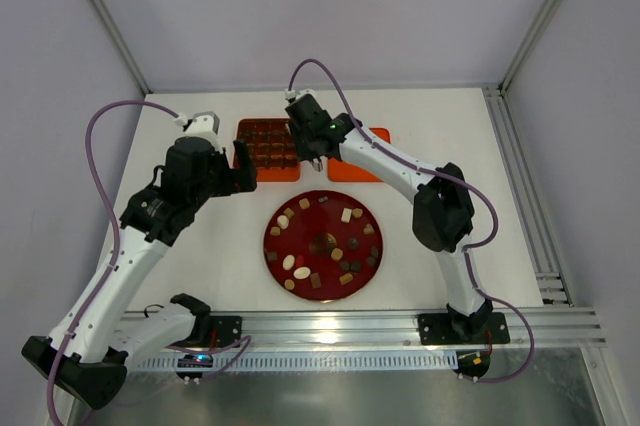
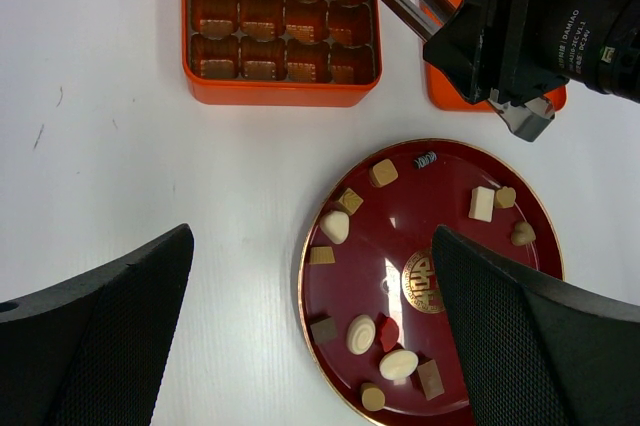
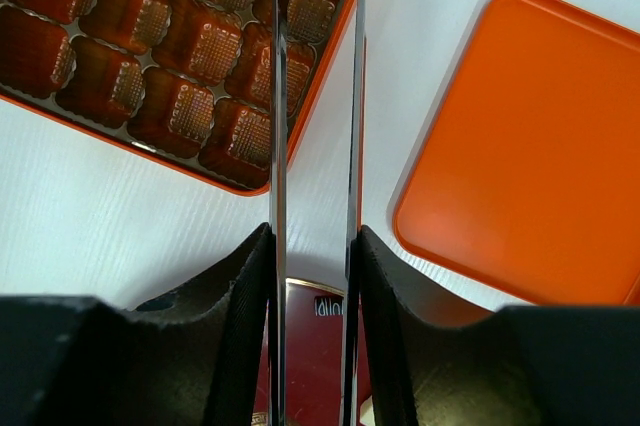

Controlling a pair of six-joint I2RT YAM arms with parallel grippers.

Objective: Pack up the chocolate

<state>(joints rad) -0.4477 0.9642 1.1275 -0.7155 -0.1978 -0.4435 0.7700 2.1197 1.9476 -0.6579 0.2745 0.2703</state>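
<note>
Top external view: the white worktop (image 1: pixel 200 246) carries a round red plate (image 1: pixel 300 238) at its middle. By the far edge sits an orange box (image 1: pixel 268 176) of small compartments, with an orange lid (image 3: pixel 530 146) lying flat just beside it on the right. The left pincer (image 2: pixel 315 346) hangs wide apart near the box's left side. The right pincer (image 3: pixel 313 246) holds metal tongs (image 3: pixel 278 96), whose blades reach over the box's right edge. The chocolate (image 1: pixel 302 272) lies scattered on the plate.

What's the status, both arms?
Left gripper open, near box. Right gripper partly open on tongs over box. Chocolate on plate. Lid aside, nothing blocking.
</note>
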